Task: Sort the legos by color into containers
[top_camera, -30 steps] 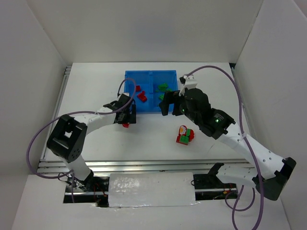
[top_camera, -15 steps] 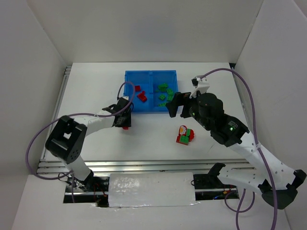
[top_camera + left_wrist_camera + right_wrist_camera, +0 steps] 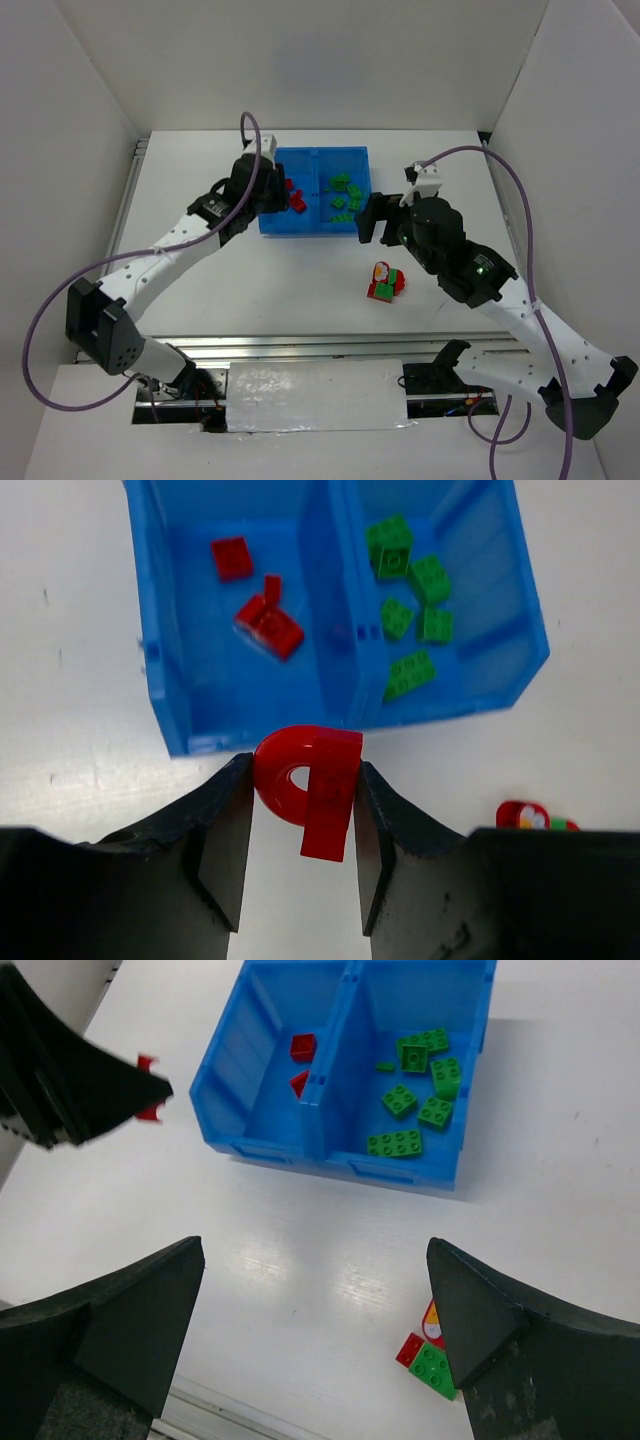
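Left gripper (image 3: 303, 780) pinching red curved piece (image 3: 325, 805) near tray (image 3: 170, 725); next needing release over red compartment (image 3: 205, 685). Right gripper (image 3: 312, 1255) hanging spread.

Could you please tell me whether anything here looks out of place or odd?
Only one thing: a joined clump of red and green bricks, with a yellowish piece, sits on the table near the tray, mixing both colours. Inside the tray, reds and greens are cleanly separated.

A matt white surface (image 3: 200, 300) spreads beneath the left pincer (image 3: 303, 790) and right pincer (image 3: 315, 1255); plain white walls (image 3: 320, 60) (evenly lit) rise beyond them.
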